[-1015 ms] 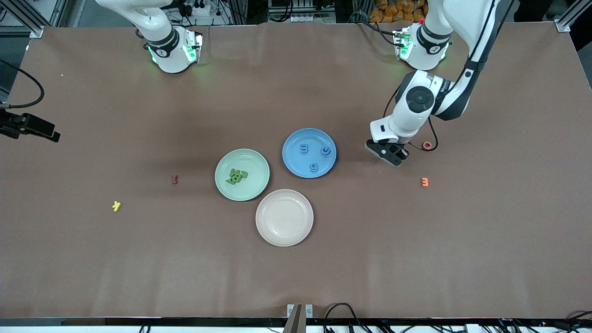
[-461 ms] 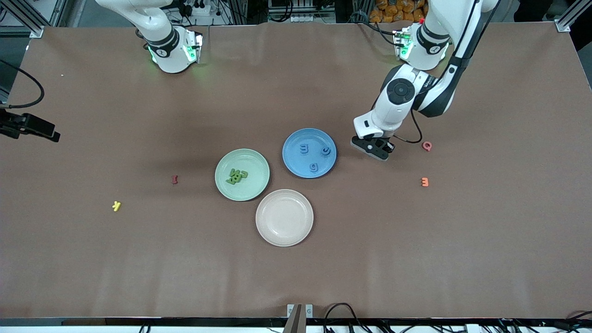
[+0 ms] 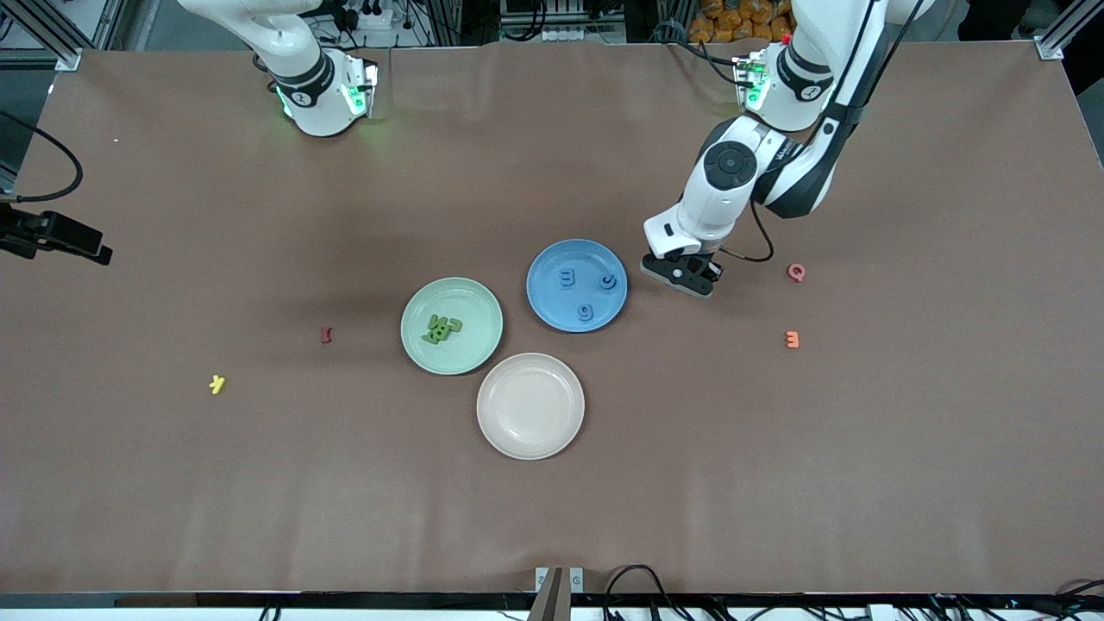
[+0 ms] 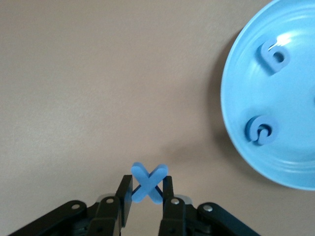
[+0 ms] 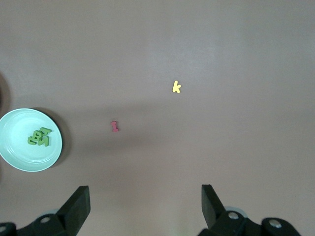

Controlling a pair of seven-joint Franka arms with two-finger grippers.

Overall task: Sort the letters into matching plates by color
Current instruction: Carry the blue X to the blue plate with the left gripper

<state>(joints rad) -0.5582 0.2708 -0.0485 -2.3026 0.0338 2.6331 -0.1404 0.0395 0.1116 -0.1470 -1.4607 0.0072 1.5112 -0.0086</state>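
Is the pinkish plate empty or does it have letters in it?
Empty. The round beige-pink plate shows only bare surface, no letters.

A beige-pink plate (image 3: 530, 405) sits on the brown table (image 3: 862, 483); a pink letter (image 3: 796, 272) and an orange letter (image 3: 792, 340) lie apart toward the left arm's end; a red letter (image 3: 325, 334) and a yellow letter (image 3: 217, 384) lie toward the right arm's end.

Left gripper (image 4: 146, 199) low over table, wrist pointing straight down, fingers clamped tight. Right gripper (image 5: 145, 206) high, fingers spread wide, arm waiting.
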